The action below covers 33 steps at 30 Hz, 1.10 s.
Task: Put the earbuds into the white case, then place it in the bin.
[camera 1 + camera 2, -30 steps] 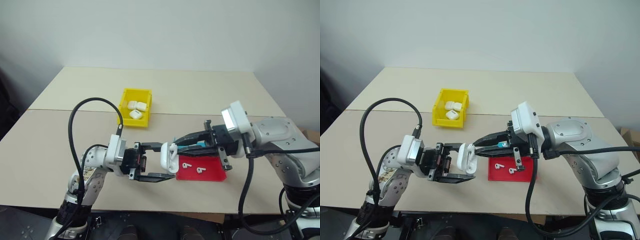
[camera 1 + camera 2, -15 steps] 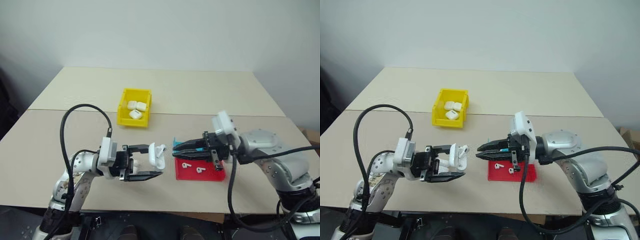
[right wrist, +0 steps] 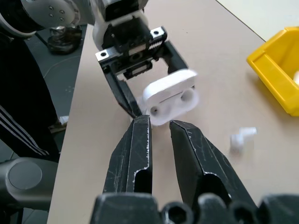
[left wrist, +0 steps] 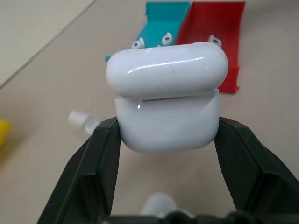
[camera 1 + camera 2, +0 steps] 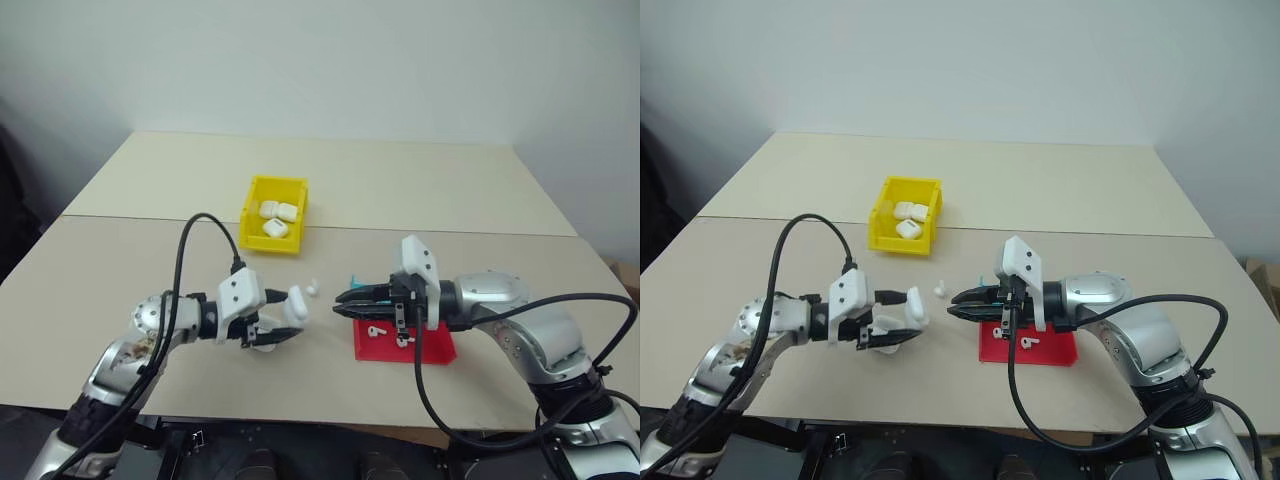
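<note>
You are in the loading step: the earbuds are not yet in the case, and nothing has gone to the bin for this round. The left gripper (image 5: pixel 272 330), low and left of centre in the head views, is clamped on the white case (image 4: pixel 167 107), one black finger on each side of its body. From the right wrist view the case faces you with two dark sockets showing, both apparently empty, so the lid looks open. The right gripper (image 3: pixel 159 123) sits right of centre, pointing toward the case, its two fingers set with a narrow gap and nothing visible between them. Its tips are near the case but apart from it. One loose earbud (image 5: pixel 312 287) lies on the bare table (image 5: pixel 400 190) between the two grippers, just above the case in the frame. Two more earbuds (image 5: pixel 374 328) rest on the red tray (image 5: pixel 430 345) beneath the right arm, with a teal tray (image 4: pixel 163 11) beside it. The yellow bin (image 5: pixel 268 246) stands well above the case, upper left of centre, already holding three closed cases. The next move likely calls for the right gripper to open a little, come down on an earbud, pinch its stem and carry it into a socket. The earbud is tiny and glossy, so it may slip.
</note>
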Motion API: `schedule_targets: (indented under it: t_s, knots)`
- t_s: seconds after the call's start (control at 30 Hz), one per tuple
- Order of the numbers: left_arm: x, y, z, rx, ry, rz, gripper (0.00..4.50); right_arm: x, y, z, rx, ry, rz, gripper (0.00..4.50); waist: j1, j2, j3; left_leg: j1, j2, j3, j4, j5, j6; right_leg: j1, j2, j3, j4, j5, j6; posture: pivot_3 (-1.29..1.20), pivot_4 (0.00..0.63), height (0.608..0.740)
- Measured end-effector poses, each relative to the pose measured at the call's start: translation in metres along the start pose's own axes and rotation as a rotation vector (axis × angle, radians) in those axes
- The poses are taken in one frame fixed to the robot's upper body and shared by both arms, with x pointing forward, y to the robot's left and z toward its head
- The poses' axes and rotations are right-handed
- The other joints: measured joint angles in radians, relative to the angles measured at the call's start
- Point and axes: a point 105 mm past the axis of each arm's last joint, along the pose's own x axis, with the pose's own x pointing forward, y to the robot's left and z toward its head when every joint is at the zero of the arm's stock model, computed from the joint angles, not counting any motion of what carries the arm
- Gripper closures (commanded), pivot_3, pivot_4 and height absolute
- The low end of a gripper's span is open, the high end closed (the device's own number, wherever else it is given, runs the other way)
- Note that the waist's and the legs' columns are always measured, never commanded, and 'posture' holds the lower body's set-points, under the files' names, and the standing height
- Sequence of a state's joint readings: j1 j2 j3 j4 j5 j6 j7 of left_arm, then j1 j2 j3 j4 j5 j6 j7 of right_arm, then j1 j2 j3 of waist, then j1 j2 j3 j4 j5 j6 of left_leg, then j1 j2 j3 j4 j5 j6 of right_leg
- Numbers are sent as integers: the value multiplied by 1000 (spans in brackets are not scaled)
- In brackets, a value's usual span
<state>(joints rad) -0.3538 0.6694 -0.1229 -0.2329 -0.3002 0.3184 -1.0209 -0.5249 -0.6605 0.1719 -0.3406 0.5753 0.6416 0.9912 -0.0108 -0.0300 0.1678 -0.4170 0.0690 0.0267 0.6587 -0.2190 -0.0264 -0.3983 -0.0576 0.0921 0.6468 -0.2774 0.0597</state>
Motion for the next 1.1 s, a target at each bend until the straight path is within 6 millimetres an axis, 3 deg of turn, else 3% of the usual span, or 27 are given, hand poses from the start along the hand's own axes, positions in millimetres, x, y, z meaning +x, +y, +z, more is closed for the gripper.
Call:
schedule_targets:
  t_s: [0.1,0.27,0.43,0.47,0.6,0.87,1.1]
  knots:
    - [0,-4,7,6,-88,-20,1735,-10,-2,-6,-4,22,-37,3515,-4,0,0,-5,0,0,0,0,0,-5,0,0,1,0,0,0,150,740]
    - [-22,-10,30,-2,-336,-55,1735,-31,7,-11,-67,128,-43,3515,-2,0,0,-6,0,0,1,0,0,-5,0,0,1,0,0,0,150,740]
    - [-30,-23,43,-29,-483,-103,1735,-60,18,-4,-246,421,-6,3515,-2,1,0,-5,0,0,1,0,0,-5,-1,0,1,0,0,0,150,740]
    - [-30,-25,45,-29,-509,-109,1735,-62,19,-3,-270,455,2,3339,-2,2,0,-4,0,0,2,0,0,-4,-1,0,1,0,0,0,150,740]
    - [-26,-33,48,-17,-564,-145,1735,-61,22,-10,-375,634,67,2278,-10,2,0,-3,0,1,2,0,0,-5,0,1,1,0,0,0,150,740]
    - [-21,-44,44,12,-598,-222,1735,-47,5,-39,-461,882,109,2278,-4,2,0,-5,0,1,2,0,0,-6,0,1,1,0,0,0,150,740]
    - [-23,-53,36,18,-594,-261,1735,-37,0,-55,-448,948,125,2278,-3,2,0,-5,0,1,2,0,0,-6,0,1,2,0,0,0,150,740]
